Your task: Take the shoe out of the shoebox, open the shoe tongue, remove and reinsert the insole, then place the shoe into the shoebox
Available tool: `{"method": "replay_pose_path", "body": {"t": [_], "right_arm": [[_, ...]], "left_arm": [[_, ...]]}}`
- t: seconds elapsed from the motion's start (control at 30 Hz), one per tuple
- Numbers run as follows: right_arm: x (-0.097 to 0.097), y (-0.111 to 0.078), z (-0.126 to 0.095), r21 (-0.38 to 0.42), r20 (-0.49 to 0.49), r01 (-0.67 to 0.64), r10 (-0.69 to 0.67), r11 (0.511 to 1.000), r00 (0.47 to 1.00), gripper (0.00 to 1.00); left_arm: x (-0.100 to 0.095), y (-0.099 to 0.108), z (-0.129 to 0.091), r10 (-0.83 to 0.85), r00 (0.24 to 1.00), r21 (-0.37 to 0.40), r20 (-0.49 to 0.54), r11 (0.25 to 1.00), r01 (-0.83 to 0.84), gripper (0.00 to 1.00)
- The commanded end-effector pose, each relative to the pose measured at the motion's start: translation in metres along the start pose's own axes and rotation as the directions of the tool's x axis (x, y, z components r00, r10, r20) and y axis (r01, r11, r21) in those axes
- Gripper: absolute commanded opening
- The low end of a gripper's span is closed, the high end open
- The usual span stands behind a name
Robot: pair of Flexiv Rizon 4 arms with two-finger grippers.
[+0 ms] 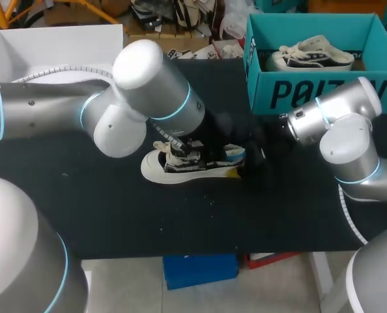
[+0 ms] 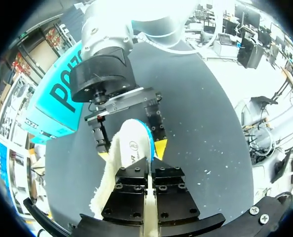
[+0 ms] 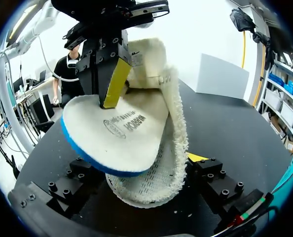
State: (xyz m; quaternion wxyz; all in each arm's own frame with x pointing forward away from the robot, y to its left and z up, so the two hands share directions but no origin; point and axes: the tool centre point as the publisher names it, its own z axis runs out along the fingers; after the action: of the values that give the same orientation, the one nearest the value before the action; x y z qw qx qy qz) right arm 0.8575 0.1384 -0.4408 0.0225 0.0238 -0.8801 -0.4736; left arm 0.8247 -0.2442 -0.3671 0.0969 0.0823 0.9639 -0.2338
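Observation:
A white-and-black sneaker point(image 1: 180, 166) stands upright on the black table, toe to the left. My left gripper point(image 2: 150, 165) is over the shoe's opening, shut on the edge of the white insole point(image 3: 122, 133), which has a blue underside and sticks partly out of the shoe. My right gripper point(image 3: 141, 170) is at the heel point(image 3: 173, 123), one finger pressed on each side of it. In the left wrist view its yellow fingertips point(image 2: 159, 148) flank the heel. The teal shoebox point(image 1: 291, 91) stands at the back right with a second sneaker point(image 1: 314, 55) inside.
A white open box point(image 1: 50, 45) stands at the back left. Bare black tabletop point(image 1: 180, 222) stretches in front of the shoe up to the near edge. My left arm's elbow point(image 1: 148, 85) hangs over the middle of the table.

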Motion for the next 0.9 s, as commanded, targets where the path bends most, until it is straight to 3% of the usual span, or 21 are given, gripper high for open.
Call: {"method": "replay_pose_path", "body": {"t": [0.03, 0.27, 0.57, 0.7, 0.9], "right_arm": [[0.000, -0.002, 0.002, 0.004, 0.001, -0.001, 0.001, 1.000, 1.000, 0.00], [0.000, -0.002, 0.002, 0.004, 0.001, -0.001, 0.001, 1.000, 1.000, 0.00], [0.000, -0.002, 0.002, 0.004, 0.001, -0.001, 0.001, 1.000, 1.000, 0.00], [0.000, -0.002, 0.002, 0.004, 0.001, -0.001, 0.001, 1.000, 1.000, 0.00], [0.000, -0.002, 0.002, 0.004, 0.001, -0.001, 0.001, 1.000, 1.000, 0.00]], "left_arm": [[0.007, 0.007, -0.016, 0.019, 1.000, 0.095, -0.015, 0.995, -0.017, 0.00], [0.015, -0.001, -0.033, 0.054, 0.998, 0.167, -0.036, 0.985, -0.047, 0.00], [0.013, -0.002, -0.033, 0.065, 0.996, 0.193, -0.055, 0.980, -0.053, 0.00], [0.011, -0.007, -0.040, 0.097, 0.993, 0.256, -0.069, 0.964, -0.076, 0.00], [0.008, -0.020, -0.060, 0.164, 0.980, 0.418, -0.114, 0.903, -0.102, 0.00]]}}
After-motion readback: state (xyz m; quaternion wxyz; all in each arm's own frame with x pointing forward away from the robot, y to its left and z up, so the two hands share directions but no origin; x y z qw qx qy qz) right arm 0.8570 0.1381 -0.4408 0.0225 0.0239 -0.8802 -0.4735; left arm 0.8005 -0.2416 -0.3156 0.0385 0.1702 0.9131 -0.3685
